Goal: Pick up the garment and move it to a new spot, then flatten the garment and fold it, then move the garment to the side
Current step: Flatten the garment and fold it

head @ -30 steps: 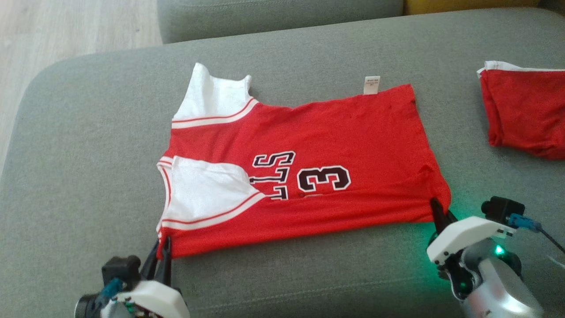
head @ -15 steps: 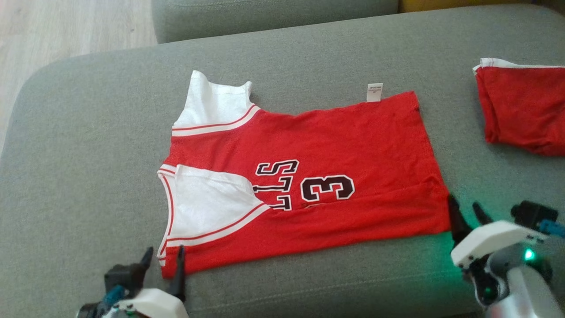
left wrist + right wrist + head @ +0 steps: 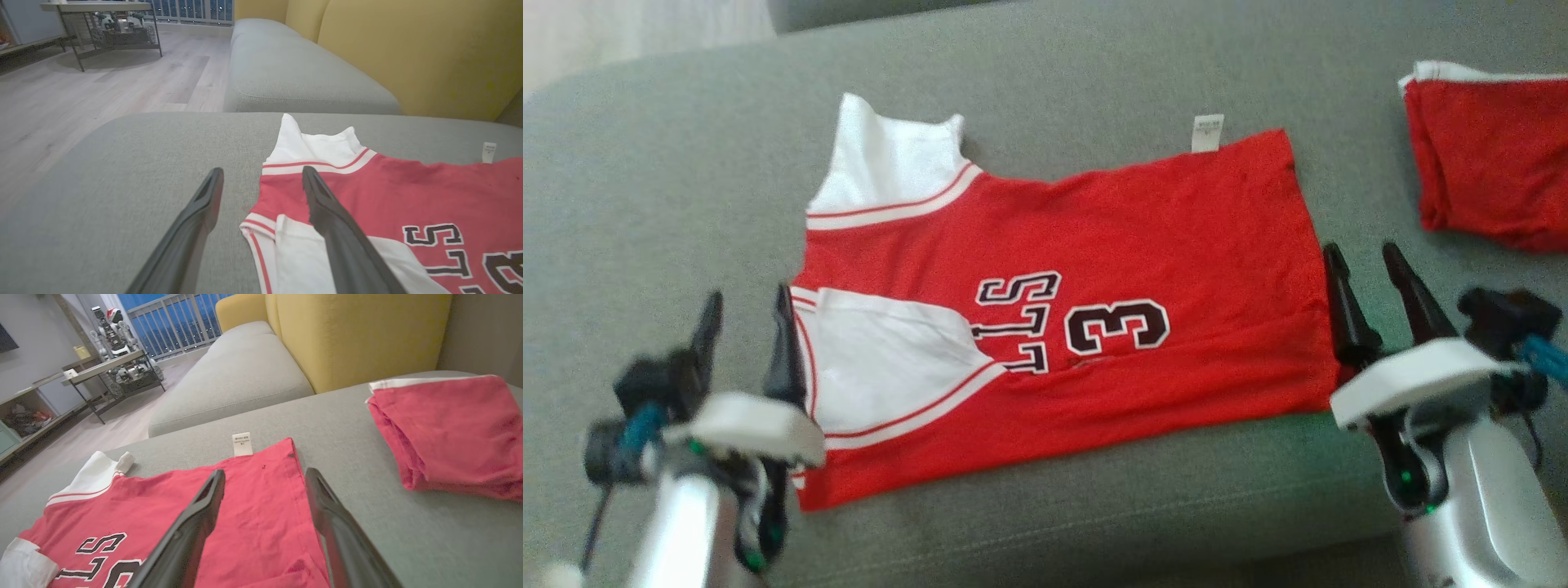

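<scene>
Both of my claws are released and hold nothing. My left claw (image 3: 749, 296) hangs at the collar end of the garment (image 3: 1094, 237) and my right claw (image 3: 1361, 249) just beside its hem end. The garment, a red jersey with white shoulder panels, lies spread on the grey sofa seat (image 3: 1054, 506), its near long edge turned up over itself.

The risks I see lie in the next pinch. In my left wrist view one finger is over the cloth and the other over the bare seat, so if I close here I may catch only the top layer, or catch the seat fabric along with it. Either way the turned-up edge could peel open. If my two claws lift unevenly, the long fold will likely skew and wrinkle. The cloth looks thin and light, so it may slip out mid-carry. A second folded red piece (image 3: 1486, 163) lies just off my right claw. A sideways sweep could push into it.

As for writing, I can read a large black "3" (image 3: 1117, 327) outlined in white. Beside it are the letters "LLS" (image 3: 1017, 318), lying sideways, with the rest hidden by the white panel. The white tag (image 3: 1207, 132) at the far edge carries print too small to read.
</scene>
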{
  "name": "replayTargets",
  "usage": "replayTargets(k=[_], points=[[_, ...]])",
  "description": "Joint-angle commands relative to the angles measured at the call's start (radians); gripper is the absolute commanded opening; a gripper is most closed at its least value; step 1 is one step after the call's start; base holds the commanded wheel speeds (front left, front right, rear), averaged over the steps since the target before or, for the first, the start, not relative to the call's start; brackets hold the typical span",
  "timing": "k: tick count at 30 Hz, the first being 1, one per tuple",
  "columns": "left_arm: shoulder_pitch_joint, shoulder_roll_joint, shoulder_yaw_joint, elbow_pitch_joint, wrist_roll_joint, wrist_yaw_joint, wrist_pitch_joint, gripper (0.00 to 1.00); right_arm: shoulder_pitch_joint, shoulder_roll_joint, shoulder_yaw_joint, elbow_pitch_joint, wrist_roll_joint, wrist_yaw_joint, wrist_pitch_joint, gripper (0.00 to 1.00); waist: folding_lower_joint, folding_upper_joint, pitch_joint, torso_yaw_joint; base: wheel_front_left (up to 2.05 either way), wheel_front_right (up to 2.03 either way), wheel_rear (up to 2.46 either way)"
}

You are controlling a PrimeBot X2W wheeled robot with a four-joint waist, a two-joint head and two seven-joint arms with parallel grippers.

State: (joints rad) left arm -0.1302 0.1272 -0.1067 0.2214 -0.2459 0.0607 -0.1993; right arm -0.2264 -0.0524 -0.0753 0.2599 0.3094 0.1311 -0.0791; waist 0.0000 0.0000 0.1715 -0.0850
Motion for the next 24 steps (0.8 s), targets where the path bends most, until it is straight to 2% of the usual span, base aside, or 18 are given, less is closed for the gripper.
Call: replayTargets(k=[1, 4, 7, 12, 14, 20, 24], points=[[-0.107, 0.049, 0.029, -0.025, 0.017, -0.009, 0.027, 1.0, -0.071, 0.002, 0.039, -0.054, -0.014, 0.0, -0.001, 1.0, 0.0, 0.0, 0.058, -0.034, 0.0, 0.0, 0.0], [-0.175, 0.075, 0.029, -0.002, 0.011, -0.028, 0.086, 1.0, -0.106, 0.002, 0.065, -0.073, -0.02, 0.0, 0.002, 1.0, 0.0, 0.0, 0.094, -0.056, 0.0, 0.0, 0.0], [-0.279, 0.127, 0.028, 0.032, 0.011, -0.06, 0.163, 1.0, -0.159, 0.002, 0.102, -0.09, -0.028, 0.0, 0.008, 1.0, 0.0, 0.0, 0.146, -0.091, 0.0, 0.0, 0.0], [-0.458, 0.22, 0.013, 0.116, 0.006, -0.133, 0.299, 1.0, -0.244, 0.002, 0.149, -0.1, -0.032, 0.0, 0.01, 1.0, 0.0, 0.0, 0.218, -0.139, 0.0, 0.0, 0.0], [-0.524, 0.243, 0.005, 0.146, -0.035, -0.164, 0.348, 1.0, -0.273, 0.002, 0.165, -0.098, -0.029, 0.0, 0.01, 1.0, 0.0, 0.0, 0.243, -0.157, 0.0, 0.0, 0.0], [-0.684, 0.344, -0.048, 0.256, -0.068, -0.187, 0.494, 1.0, -0.317, 0.002, 0.204, -0.107, 0.009, 0.0, -0.015, 1.0, 0.0, 0.0, 0.301, -0.194, 0.0, 0.0, 0.0], [-0.761, 0.382, -0.079, 0.323, -0.099, -0.19, 0.543, 1.0, -0.326, 0.002, 0.225, -0.106, 0.026, 0.0, -0.038, 1.0, 0.0, 0.0, 0.32, -0.209, 0.0, 0.0, 0.0]])
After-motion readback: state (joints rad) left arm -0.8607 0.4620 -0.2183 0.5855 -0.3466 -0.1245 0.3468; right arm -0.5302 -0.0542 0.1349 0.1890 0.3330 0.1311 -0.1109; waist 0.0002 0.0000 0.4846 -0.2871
